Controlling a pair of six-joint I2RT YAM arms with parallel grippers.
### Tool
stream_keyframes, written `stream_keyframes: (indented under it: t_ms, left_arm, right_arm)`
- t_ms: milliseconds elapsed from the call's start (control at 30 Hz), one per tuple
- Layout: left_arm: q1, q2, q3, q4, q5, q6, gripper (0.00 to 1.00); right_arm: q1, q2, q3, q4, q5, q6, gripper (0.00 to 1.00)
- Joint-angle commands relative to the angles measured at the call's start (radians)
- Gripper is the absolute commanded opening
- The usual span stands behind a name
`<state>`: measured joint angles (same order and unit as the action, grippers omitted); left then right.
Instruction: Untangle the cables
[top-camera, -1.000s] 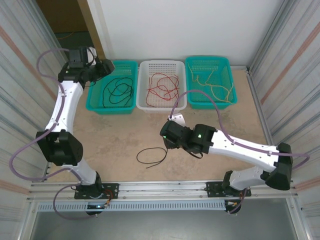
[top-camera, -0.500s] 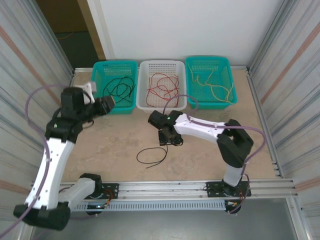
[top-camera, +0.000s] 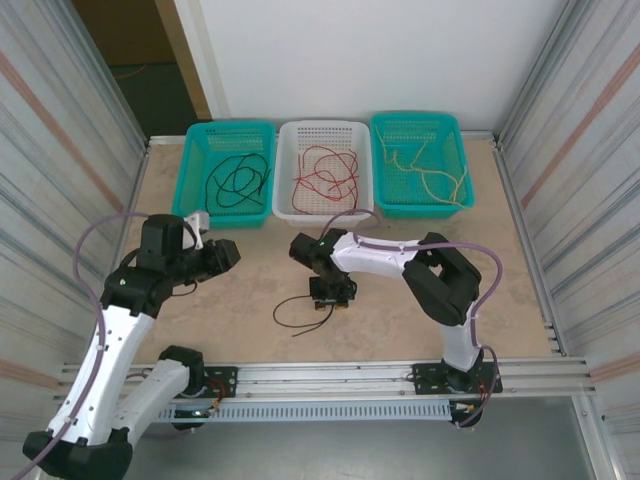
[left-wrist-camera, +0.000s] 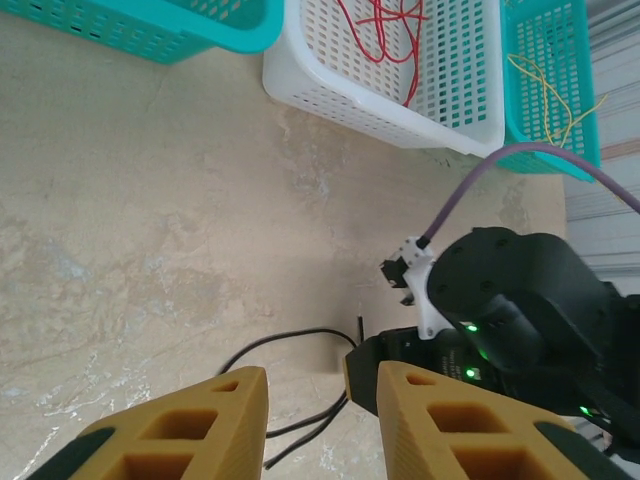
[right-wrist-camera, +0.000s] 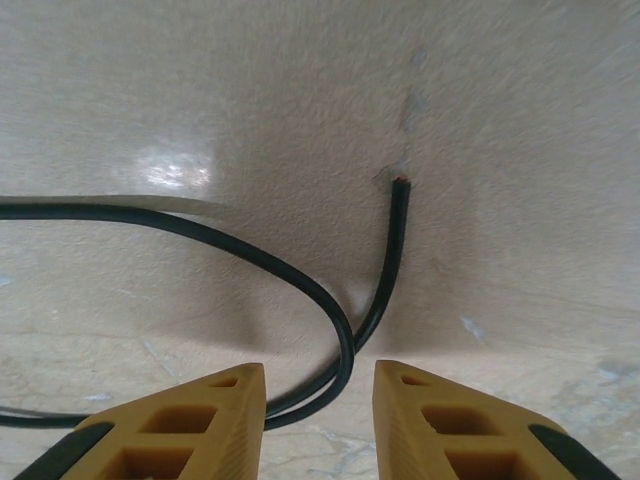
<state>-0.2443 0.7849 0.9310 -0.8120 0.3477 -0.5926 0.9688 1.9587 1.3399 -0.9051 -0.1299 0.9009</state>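
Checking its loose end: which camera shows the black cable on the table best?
The right wrist view: the black cable lies close up, loop and cut end sharp. The top view shows its thin loop small, partly under the right gripper. The left wrist view shows a short arc beside that gripper.

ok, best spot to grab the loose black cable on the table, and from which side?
Take the black cable at the tight bend near its cut end, where two strands run almost side by side. It lies flat on the table, so come straight down from above, fingers straddling the bend. The right gripper hangs over that spot, jaws apart, so it looks best placed.
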Motion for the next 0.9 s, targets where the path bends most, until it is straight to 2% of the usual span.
stream_keyframes:
  t_ms: [0,100,167,300,533,700,867]
  left_arm:
    - [-0.006,-0.007,0.052,-0.026,0.031,-0.004,0.36]
    - [-0.007,-0.003,0.072,-0.050,0.027,0.003,0.36]
    - [-0.010,0.001,0.075,-0.052,0.028,0.004,0.37]
    - [-0.038,0.008,0.095,-0.050,0.037,0.023,0.41]
    - [-0.138,-0.061,0.058,0.068,0.115,0.063,0.54]
    - [-0.201,-0.090,0.086,0.115,0.158,0.117,0.60]
    - [-0.210,-0.106,0.149,0.087,0.181,0.169,0.67]
  right_arm:
    - [0.001,0.024,0.008,-0.013,-0.022,0.041,0.27]
    - [-0.002,0.029,0.018,-0.028,-0.002,0.049,0.13]
    - [-0.006,0.029,0.029,-0.038,0.015,0.049,0.00]
    - [0.021,-0.060,0.030,-0.047,0.100,0.057,0.00]
    - [0.162,-0.396,0.012,0.020,0.332,0.018,0.00]
    - [0.204,-0.558,0.039,0.132,0.394,-0.080,0.00]
    - [0.206,-0.657,0.061,0.207,0.436,-0.147,0.00]
